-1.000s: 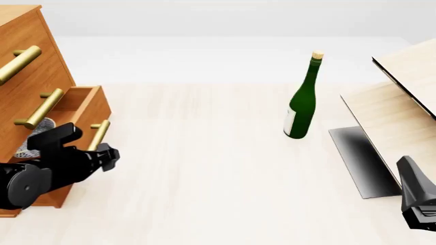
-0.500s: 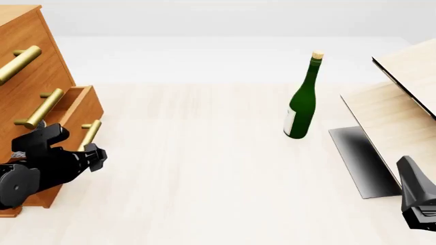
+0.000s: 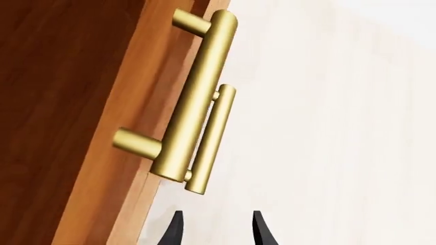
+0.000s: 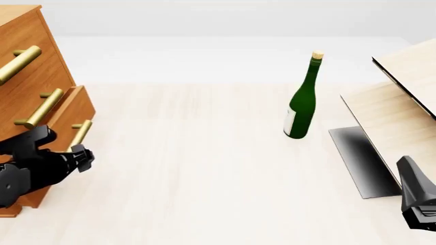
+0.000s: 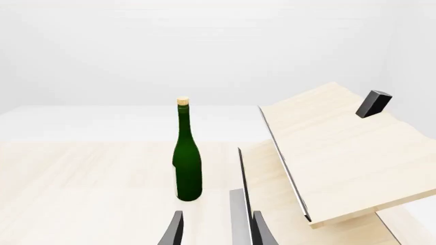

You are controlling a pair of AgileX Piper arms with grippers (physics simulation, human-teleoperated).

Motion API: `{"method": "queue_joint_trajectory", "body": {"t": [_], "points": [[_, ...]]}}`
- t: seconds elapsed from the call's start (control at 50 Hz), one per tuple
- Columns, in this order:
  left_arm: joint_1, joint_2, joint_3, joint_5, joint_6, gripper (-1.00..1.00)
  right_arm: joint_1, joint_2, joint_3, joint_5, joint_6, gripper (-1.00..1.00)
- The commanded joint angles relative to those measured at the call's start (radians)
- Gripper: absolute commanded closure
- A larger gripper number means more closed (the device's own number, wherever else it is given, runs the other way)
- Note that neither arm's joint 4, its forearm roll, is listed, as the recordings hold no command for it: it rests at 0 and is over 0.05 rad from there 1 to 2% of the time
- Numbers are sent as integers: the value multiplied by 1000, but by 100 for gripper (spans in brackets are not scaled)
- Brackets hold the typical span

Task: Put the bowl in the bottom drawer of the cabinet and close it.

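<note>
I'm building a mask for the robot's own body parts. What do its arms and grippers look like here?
Both are matte black all over. The left arm has rounded, bulky joint housings and a small knobbly gripper tip. The right gripper is an angular black block with grey shading. In the wrist views the fingers are thin, dark, curved blades. No cables or markings show.

the cabinet (image 4: 27,61) is orange-brown wood, darker and redder on the face seen in the left wrist view, and its bar handles (image 4: 41,108) are brass-gold. the left gripper (image 4: 80,156) and right gripper (image 5: 214,229) are black, and the wine bottle (image 4: 301,102) is dark green with a pale cork and a whitish label. the table (image 4: 204,178) is pale cream wood with faint grain, and the slanted panels (image 5: 334,153) are light wood with dark edges, one bearing a small black block (image 5: 374,103).
</note>
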Motion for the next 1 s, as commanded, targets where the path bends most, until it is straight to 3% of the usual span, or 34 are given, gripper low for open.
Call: {"method": "queue_joint_trajectory", "body": {"t": [0.02,0.52,0.74,0.8,1.0], "points": [[50,13,4,-13,-5,-100,0,0,0,1,-1,-100],[138,1,8,-29,23,-100,0,0,0,1,0,-100],[225,-27,19,-36,80,-100,0,0,0,1,0,-100],[270,-77,28,-38,140,-100,0,0,0,1,0,-100],[308,-102,32,-38,169,-100,0,0,0,1,0,-100]]}}
